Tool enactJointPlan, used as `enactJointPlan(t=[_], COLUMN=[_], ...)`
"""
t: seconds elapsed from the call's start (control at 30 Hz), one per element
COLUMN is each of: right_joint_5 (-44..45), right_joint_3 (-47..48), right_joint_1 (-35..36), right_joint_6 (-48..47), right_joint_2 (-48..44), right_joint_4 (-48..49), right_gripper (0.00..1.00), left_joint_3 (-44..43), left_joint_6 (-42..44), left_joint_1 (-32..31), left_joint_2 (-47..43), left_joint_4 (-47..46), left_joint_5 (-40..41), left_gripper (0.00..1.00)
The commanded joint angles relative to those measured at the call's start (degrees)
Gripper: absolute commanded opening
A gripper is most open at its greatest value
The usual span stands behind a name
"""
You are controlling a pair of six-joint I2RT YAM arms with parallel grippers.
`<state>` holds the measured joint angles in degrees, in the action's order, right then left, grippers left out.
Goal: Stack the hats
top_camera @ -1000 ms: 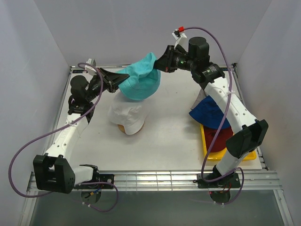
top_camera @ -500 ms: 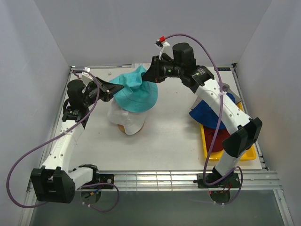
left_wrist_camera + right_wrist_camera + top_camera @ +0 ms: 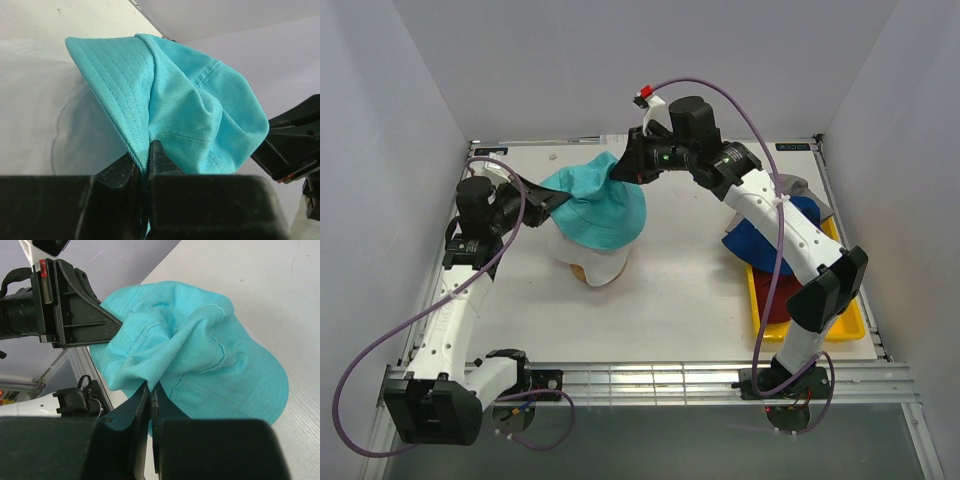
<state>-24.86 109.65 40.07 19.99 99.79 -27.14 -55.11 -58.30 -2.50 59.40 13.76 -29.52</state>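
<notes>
Top view: the teal hat (image 3: 595, 205) hangs stretched between both arms, over the white hat (image 3: 592, 255), which sits on a wooden stand (image 3: 579, 272) at the centre-left of the worktop (image 3: 680, 280). Can't tell whether teal touches white. The left pincer (image 3: 548, 194) grips the teal brim on the left side, and the right pincer (image 3: 618, 170) grips the upper part of the hat. On the right of the worktop a yellow tray (image 3: 856, 326) holds the dark red hat (image 3: 775, 302). The navy hat (image 3: 758, 245) lies partly over it, and a bit of the grey hat (image 3: 800, 186) shows behind the right arm.

Left wrist view: left pincer (image 3: 145, 161) is clenched on the teal hat (image 3: 185, 105) – the brim's stitched edge runs down into the narrow slit between the two dark fingers (image 3: 122, 172), with no gap beside the cloth. The fabric bunches and folds above the grip. The right pincer (image 3: 292, 135) shows as a dark block touching the hat's far side.

Right wrist view: right pincer (image 3: 150, 390) is clamped tight on a gathered pleat of the teal hat (image 3: 200, 355) – the jaws are nearly together w/ cloth between. The crown spreads to the right over the pale worktop (image 3: 260, 290). Opposite, the left pincer (image 3: 112, 322) meets the hat's upper-left brim.
</notes>
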Motion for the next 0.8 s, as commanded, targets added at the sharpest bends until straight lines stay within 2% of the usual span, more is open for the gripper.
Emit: enactJointPlan(t=[0.0, 0.6, 0.77], right_joint_5=[0.43, 2.19, 2.89], right_joint_3=[3.82, 6.81, 6.55], right_joint_1=[1.41, 4.4, 4.92], right_joint_6=[-1.27, -2.76, -3.11], right_joint_2=[0.4, 4.1, 4.8], right_joint_4=[1.38, -0.9, -1.17], right_gripper=[0.08, 0.08, 0.08], left_joint_3=[-0.35, 3.52, 4.31], left_joint_6=[3.37, 8.64, 9.87], left_joint_1=[0.92, 2.41, 2.41], left_joint_2=[-2.09, -4.99, -5.78], left_joint_4=[3.82, 7.25, 8.21], left_joint_5=[3.06, 6.66, 7.72], left_gripper=[0.19, 0.34, 0.45])
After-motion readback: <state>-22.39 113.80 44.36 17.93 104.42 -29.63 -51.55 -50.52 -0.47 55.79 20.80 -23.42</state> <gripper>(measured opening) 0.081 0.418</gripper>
